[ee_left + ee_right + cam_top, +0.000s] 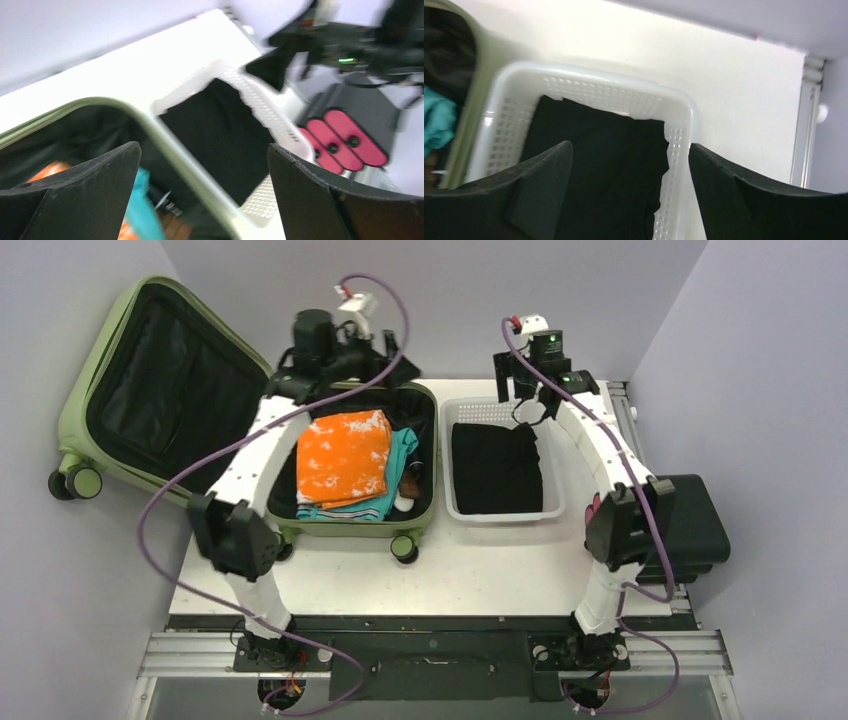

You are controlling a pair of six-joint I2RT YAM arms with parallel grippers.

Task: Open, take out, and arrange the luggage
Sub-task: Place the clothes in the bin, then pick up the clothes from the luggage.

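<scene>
— Luggage [340, 528]: where was it?
— On the left half of the table [480, 580], with its wheels toward the arm bases and its lid swung open and leaning left. An orange tie-dye garment [343, 458] lay on top inside, over a teal garment [405, 445].
— To its right?
— A white mesh basket [500, 515], just beside it, held a black garment [497, 468].
— End effectors?
— The left gripper [202, 150] hovered over the luggage's far rim, jaws spread wide, holding nothing. The right gripper [629, 147] hung above the basket's far end, jaws likewise apart, gripping nothing.
</scene>
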